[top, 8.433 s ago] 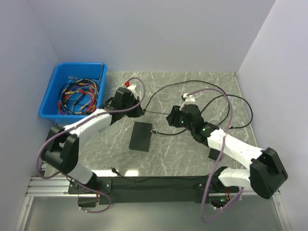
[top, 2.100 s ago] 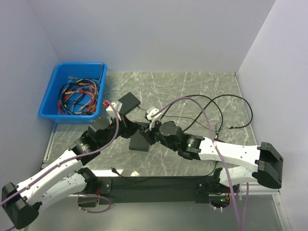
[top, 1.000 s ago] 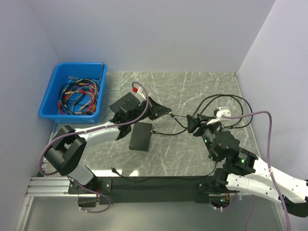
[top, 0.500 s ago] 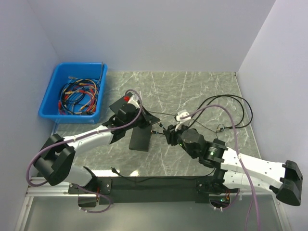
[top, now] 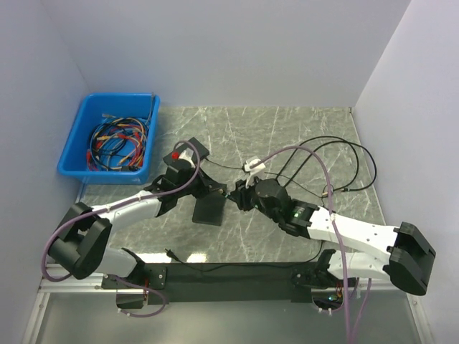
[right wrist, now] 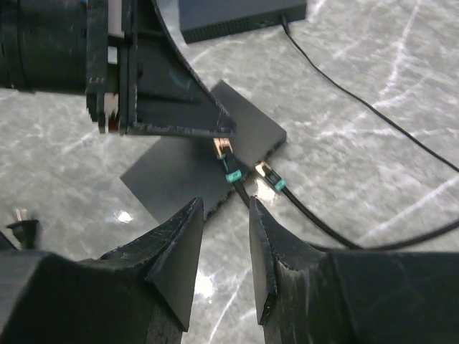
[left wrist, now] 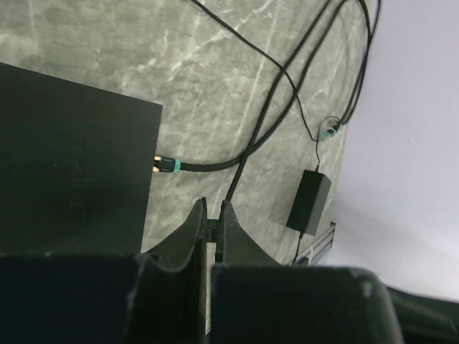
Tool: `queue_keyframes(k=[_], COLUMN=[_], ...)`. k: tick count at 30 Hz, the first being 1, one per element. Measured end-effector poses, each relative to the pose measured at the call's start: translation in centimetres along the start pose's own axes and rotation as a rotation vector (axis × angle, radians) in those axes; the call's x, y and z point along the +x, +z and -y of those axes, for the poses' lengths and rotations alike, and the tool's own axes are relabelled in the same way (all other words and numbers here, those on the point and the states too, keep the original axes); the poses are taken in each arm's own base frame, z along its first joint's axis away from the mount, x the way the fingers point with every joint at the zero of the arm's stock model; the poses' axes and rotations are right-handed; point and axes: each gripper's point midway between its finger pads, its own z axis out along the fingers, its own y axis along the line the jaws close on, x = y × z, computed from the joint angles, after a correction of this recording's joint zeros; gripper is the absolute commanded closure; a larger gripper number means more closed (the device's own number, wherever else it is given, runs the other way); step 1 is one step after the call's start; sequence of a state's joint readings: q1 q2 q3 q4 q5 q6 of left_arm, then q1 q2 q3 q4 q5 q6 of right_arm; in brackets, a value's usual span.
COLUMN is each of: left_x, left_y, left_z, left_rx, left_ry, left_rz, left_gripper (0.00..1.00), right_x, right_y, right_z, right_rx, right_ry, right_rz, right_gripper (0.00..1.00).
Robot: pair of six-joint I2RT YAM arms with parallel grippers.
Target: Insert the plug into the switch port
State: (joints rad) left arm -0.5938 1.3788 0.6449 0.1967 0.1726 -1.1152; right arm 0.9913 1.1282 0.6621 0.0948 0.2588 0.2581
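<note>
Insertion step, mid-frame: left hand [left wrist: 211, 218] clamped on plug [right wrist: 224, 152] by switch [right wrist: 179, 172]; right hand [right wrist: 224, 204] apart near cable [right wrist: 242, 190]; next move probably needs port alignment.

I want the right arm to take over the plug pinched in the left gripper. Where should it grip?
Probably the teal boot just behind the plug tip. The left gripper covers the tip end, while the boot and cable hang free toward the right gripper. Come from the cable side, open jaws straddling the cable.
</note>
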Motion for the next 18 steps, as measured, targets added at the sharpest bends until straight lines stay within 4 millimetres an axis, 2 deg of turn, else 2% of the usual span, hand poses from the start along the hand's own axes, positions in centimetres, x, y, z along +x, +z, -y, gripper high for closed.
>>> queue_keyframes(k=[4, 10, 18], left_x=[-0.1, -0.4, -0.4], left_y=[-0.5, -1.1, -1.6], left_z=[0.6, 1.0, 1.2], left_rx=[0.029, 0.054, 0.071], left_ry=[0.013, 0.024, 0.024], left_rz=[-0.009, -0.010, -0.015], left_gripper=[0.99, 0.99, 0.99], right_x=[-0.6, -0.8, 0.6], right_y=[0.8, 2.3, 3.5], right_z=[-0.3, -1.7, -1.9], right_rx=[-0.059, -0.158, -0.204], right_ry=[0.017, 0.022, 0.033], right_rz=[0.001, -0.032, -0.088], right_gripper=[0.56, 0.56, 0.55])
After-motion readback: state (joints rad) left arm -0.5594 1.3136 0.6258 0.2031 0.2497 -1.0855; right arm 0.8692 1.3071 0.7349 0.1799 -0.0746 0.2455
